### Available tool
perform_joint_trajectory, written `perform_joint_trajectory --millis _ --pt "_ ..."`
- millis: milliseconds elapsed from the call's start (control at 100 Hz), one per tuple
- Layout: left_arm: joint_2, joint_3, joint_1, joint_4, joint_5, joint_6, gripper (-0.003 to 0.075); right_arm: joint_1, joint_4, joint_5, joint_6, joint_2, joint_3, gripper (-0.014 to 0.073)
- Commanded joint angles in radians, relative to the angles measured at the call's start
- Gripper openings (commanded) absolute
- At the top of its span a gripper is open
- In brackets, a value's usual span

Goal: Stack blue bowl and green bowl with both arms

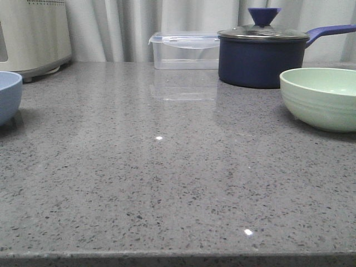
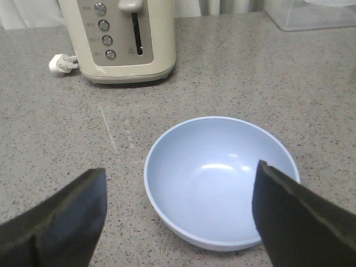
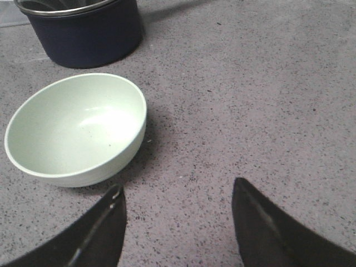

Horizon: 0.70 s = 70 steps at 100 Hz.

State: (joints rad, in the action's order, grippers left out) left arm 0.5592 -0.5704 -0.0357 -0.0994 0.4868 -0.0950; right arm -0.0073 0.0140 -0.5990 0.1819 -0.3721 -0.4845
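The blue bowl (image 1: 8, 95) stands upright and empty at the table's far left edge of the front view. In the left wrist view the blue bowl (image 2: 219, 178) lies just ahead of my open left gripper (image 2: 181, 183), one finger beside its rim, the other over its right-hand rim. The green bowl (image 1: 324, 97) stands upright and empty at the right. In the right wrist view the green bowl (image 3: 78, 128) sits ahead and to one side of my open, empty right gripper (image 3: 178, 192), which is over bare table. Neither arm shows in the front view.
A dark navy lidded saucepan (image 1: 261, 54) stands behind the green bowl, also in the right wrist view (image 3: 86, 30). A clear plastic lidded box (image 1: 185, 50) is at the back centre. A cream appliance (image 1: 33, 33) with buttons (image 2: 125, 39) and a plug (image 2: 61, 62) stands behind the blue bowl.
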Motion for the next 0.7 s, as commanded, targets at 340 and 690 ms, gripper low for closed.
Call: perform_joint_trajectory --millis 340,690 --pt "0.01 -0.037 0.002 -0.027 -0.087 0.004 0.0545 0.059 -0.027 0.028 -0.008 -0.284 -0.268 0.0442" --pt "0.01 -0.037 0.002 -0.031 -0.06 0.004 0.0545 0.073 -0.027 -0.177 -0.008 -0.699 -0.58 0.0442"
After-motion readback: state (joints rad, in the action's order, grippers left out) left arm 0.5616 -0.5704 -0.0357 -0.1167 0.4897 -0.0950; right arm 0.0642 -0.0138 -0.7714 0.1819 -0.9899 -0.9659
